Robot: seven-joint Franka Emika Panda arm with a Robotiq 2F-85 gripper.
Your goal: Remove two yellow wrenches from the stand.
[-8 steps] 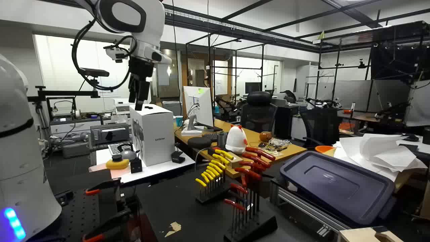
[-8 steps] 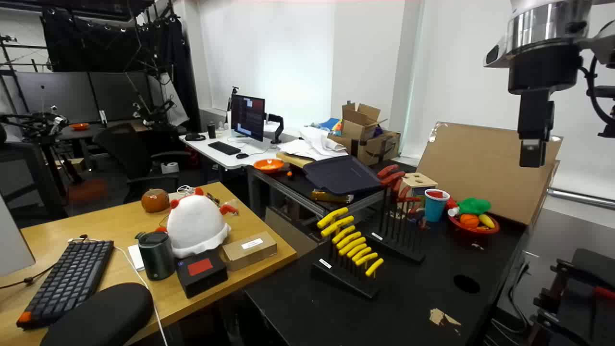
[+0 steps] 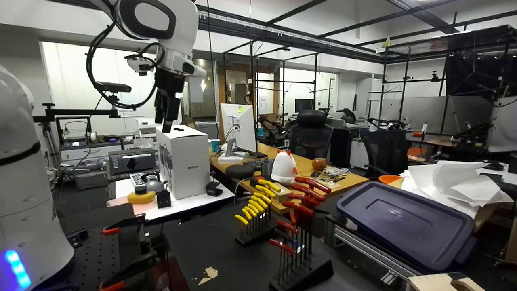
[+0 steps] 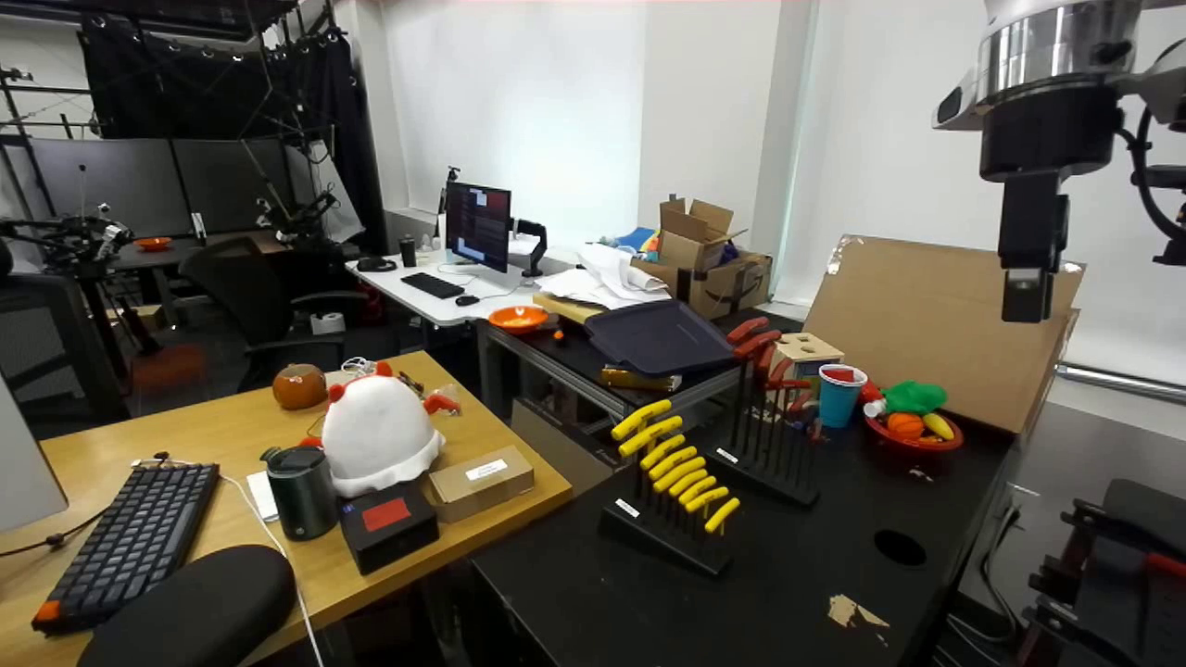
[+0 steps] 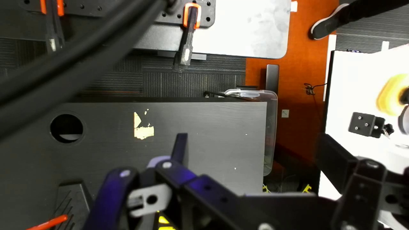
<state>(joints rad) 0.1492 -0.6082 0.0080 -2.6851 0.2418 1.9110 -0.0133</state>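
We see no change: the gripper (image 5: 254, 140) stays raised, jaws apart and empty. The yellow wrenches (image 4: 674, 462) remain in the stand (image 4: 662, 542); we judge both removals outstanding.

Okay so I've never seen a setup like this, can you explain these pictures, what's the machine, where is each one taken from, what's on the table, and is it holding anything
The machine is a white robot arm, ending in a dark tool. The wide pictures come from two cameras outside the robot, standing in different places. The downward one comes from a camera on its wrist, looking past the tool.

On the black table, a small dark stand carries a row of yellow wrenches; near it is a similar stand with red-handled pieces. In an exterior view you can also see a blue cup and a red bowl of colorful items there.

The tool is open with nothing between its jaws, so nothing is held; it hangs in the air, away from both stands.
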